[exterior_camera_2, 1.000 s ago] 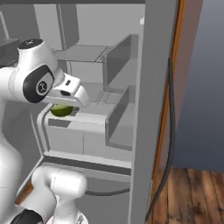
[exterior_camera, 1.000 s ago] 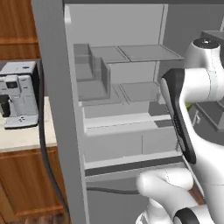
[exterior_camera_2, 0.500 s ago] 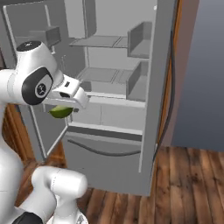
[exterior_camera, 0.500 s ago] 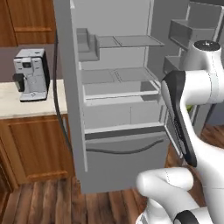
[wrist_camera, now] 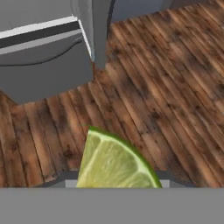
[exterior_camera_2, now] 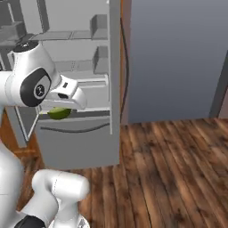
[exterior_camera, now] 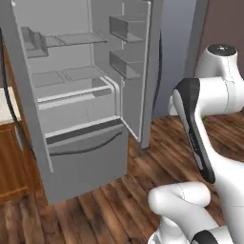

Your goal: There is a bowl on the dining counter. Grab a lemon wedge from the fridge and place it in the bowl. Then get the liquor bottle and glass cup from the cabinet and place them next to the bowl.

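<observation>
Left base view, left to right: the fridge [exterior_camera: 81, 119] stood with its doors open, upper shelves [exterior_camera: 71, 40] bare, door bins [exterior_camera: 126, 28] along the right-hand door [exterior_camera: 143, 71], freezer drawer [exterior_camera: 86, 157] closed at the bottom. A strip of wooden base cabinet [exterior_camera: 12, 162] showed at the far left edge. Right of the fridge, wood plank floor [exterior_camera: 143, 190], then the arm.

Right base view: the gripper [exterior_camera_2: 67, 107] hung in front of the fridge's lower drawer, with the lemon wedge [exterior_camera_2: 59, 113] just beneath the hand. To the right, a blue-grey wall [exterior_camera_2: 178, 62] and open floor.

Hand view: the wedge [wrist_camera: 114, 164] sat between the fingers at the bottom edge, cut face toward the camera, green rind on its upper right edge. Jaws stood partly closed on the wedge; fingertips were hidden behind it, so contact area could not be judged.

Judgement: wedge retrieved, transport to the dining counter pending. The bowl was not in these frames.

Risks:
- A wedge is tapered and slick; a grip near the thin end could let it squeeze out during base travel or a wide arm swing.
- The fridge doors stood open; the right door edge lay near the arm's path, and a turn could clip it.
- A drop onto the floor would probably be unrecoverable.
</observation>
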You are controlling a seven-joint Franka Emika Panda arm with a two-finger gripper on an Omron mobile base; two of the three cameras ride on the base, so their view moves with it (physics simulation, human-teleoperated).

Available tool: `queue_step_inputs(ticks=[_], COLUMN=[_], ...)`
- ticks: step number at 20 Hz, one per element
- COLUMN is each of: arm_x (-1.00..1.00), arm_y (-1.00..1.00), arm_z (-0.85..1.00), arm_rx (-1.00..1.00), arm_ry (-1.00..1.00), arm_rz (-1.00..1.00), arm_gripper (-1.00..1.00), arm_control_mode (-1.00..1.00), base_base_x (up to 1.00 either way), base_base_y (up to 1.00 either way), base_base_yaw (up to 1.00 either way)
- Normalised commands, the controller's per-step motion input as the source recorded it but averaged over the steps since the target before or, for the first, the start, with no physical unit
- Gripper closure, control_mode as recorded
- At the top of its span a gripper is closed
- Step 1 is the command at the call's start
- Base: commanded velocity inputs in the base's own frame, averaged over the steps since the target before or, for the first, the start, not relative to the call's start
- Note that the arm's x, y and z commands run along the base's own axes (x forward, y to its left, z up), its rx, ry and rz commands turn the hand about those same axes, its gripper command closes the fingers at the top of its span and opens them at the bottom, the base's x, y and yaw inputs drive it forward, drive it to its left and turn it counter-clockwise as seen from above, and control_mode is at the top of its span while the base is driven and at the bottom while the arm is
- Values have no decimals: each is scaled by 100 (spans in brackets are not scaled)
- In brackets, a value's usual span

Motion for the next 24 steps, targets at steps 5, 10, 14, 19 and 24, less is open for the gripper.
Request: queue_step_inputs(ticks=[5, 10, 14, 19, 24], arm_x=[0, 0, 0, 0, 0], arm_y=[0, 0, 0, 0, 0], arm_z=[0, 0, 0, 0, 0], arm_rx=[0, 0, 0, 0, 0], arm_ry=[0, 0, 0, 0, 0], arm_rz=[0, 0, 0, 0, 0], arm_gripper=[100, 100, 100, 100, 100], arm_control_mode=[100, 100, 100, 100, 100], base_base_x=[-7, 0, 0, 0, 35], base_base_y=[-18, -27, -37, -43, -24], base_base_yaw=[-90, -93, -90, -86, -70])
